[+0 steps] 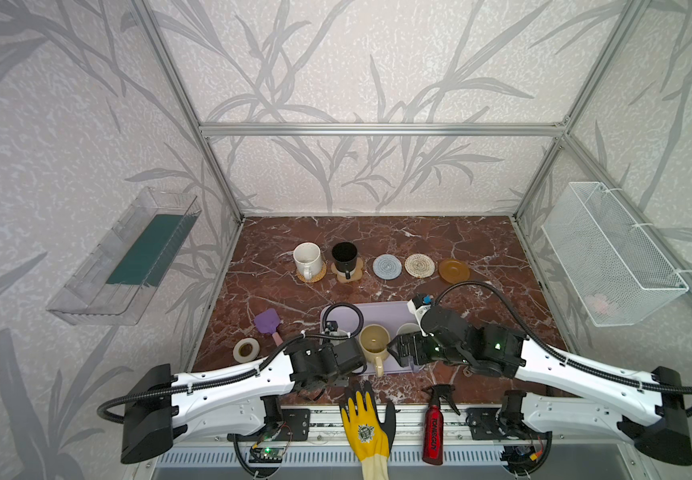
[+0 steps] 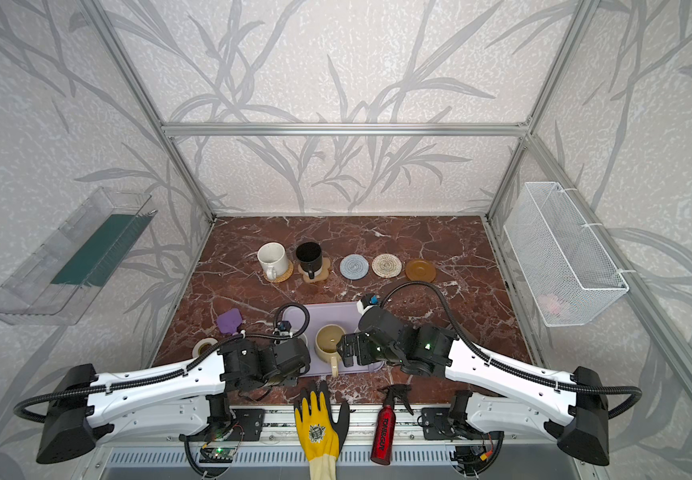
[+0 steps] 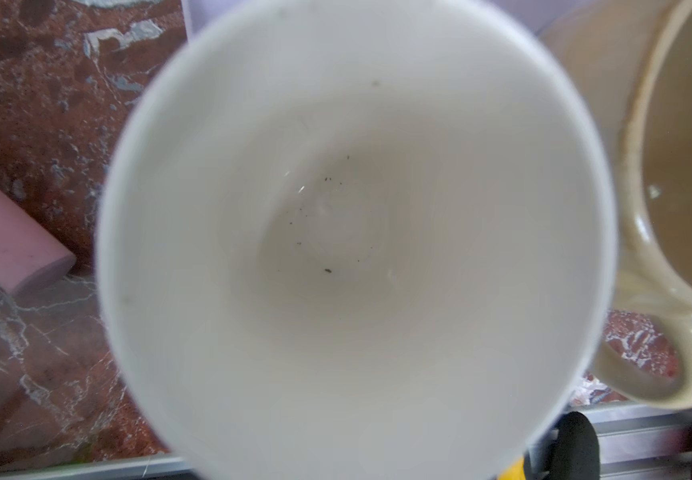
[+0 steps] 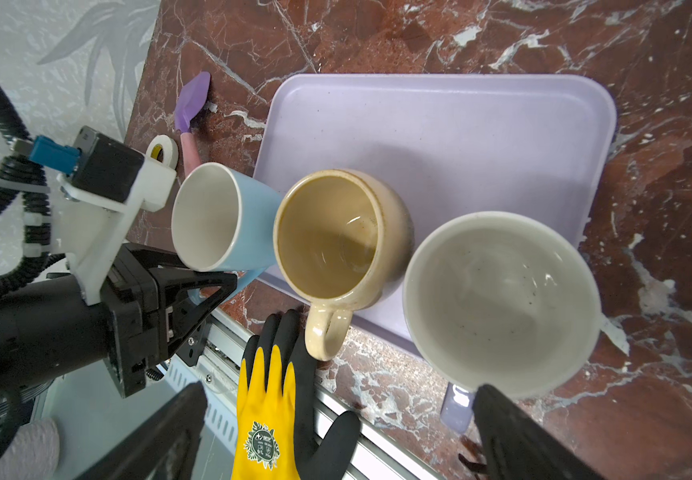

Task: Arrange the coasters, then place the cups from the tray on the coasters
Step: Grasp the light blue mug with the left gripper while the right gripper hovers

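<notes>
Left claw (image 4: 207, 291) nearly closed on handle of light blue cup (image 4: 228, 220), near-left edge of tray (image 4: 439, 124). Right claw (image 4: 338, 390) gaping, empty, by lavender-grey cup (image 4: 502, 303). Risk: handle-only pinch lets cup swing on lift, knocking beige-yellow cup (image 4: 336, 237) just beside; arms crowded, could collide

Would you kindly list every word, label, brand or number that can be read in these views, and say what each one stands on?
"9/L": on the round badge of the yellow glove; the brand lettering above it is too small to read.
"TORNADOR GUN", as far as it can be made out: white vertical lettering on the red spray bottle, blurred, so not certain.
No other text shows.
</notes>
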Controlling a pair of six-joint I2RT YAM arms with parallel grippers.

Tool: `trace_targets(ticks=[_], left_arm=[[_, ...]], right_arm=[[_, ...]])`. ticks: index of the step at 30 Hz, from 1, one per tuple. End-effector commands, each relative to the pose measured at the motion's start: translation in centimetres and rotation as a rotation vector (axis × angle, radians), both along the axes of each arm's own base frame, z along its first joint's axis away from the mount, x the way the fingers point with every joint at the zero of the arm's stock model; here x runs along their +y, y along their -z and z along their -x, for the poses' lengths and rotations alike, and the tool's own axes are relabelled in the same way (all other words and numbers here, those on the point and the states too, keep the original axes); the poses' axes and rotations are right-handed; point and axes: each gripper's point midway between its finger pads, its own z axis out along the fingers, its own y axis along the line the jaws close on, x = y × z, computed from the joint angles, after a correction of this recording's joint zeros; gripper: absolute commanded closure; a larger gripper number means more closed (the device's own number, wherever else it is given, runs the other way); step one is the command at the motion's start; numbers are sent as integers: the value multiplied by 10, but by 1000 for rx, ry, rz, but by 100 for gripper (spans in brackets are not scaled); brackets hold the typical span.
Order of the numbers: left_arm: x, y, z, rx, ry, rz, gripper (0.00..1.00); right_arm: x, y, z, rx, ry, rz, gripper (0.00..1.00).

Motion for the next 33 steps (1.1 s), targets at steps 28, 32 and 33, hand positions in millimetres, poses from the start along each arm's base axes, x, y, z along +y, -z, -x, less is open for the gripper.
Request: trace_targets(ticks=[28,32,33], left_arm=[[27,-51,-22,-130,1,-52,100],[25,-67,-29,-137,10,-40,100],[24,-71,-31,-140,13,-32,100]], right_arm=[[3,1,-3,-29,8,-28,0],[8,-4,-4,-35,4,-57,0],[10,-3,-4,-33,3,-62,0]])
